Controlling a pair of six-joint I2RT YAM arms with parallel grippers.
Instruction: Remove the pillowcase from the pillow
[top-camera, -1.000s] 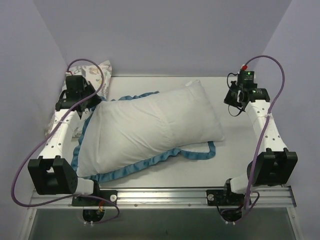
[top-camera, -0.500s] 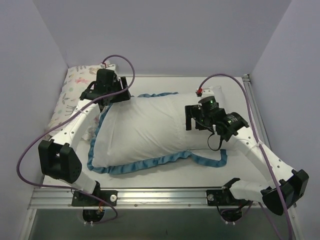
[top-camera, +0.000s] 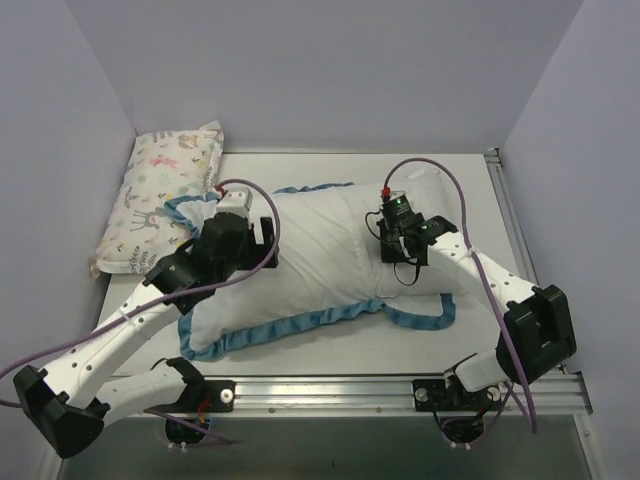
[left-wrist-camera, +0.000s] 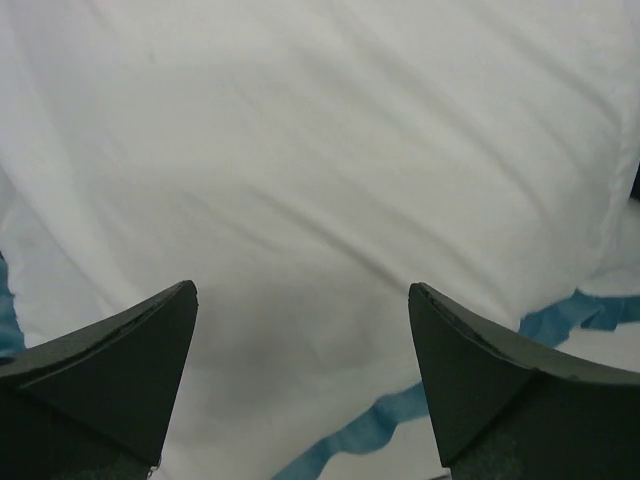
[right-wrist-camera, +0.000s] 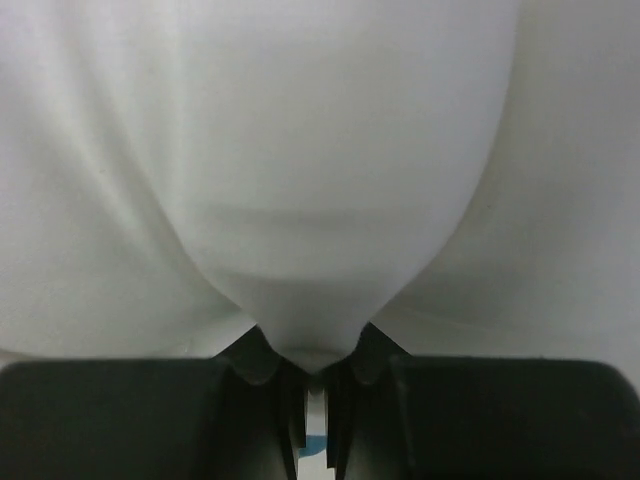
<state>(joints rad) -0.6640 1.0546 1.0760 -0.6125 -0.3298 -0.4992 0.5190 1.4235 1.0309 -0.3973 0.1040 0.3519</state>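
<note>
Right gripper (right-wrist-camera: 310, 356) is pinched shut on a peak of white cloth (right-wrist-camera: 330, 200), which bulges up and away from the closed fingertips. I cannot tell whether that cloth is the pillow's own cover or the pillowcase's white inner face. From above, this gripper presses on the right part of the pillow (top-camera: 320, 255), just left of the plump far-right corner. It was at almost the same spot half a second ago, though the arm behind it now lies folded farther in from the right edge. A second ago it hung clear of the pillow, out to the right.

Left gripper (left-wrist-camera: 302, 292) is wide open, with both dark fingers spread over smooth white fabric and nothing between them. It is poised over the left part of the pillow. Half a second ago it was farther away, at the pillow's far-left corner, and a second ago it was off beyond the left edge.

The pillowcase (top-camera: 290, 328) shows mainly as blue ruffled trim. This runs along the pillow's near edge, loops out at the near right, and reappears along the far edge and the far-left corner. The pillow lies across the middle of the table (top-camera: 350, 348) and sits more level than a second ago, when its right end angled toward the far side.

A small printed pillow (top-camera: 165, 195) rests at the far left. It is now mostly uncovered, as the left arm crosses only its near-right corner.
</note>
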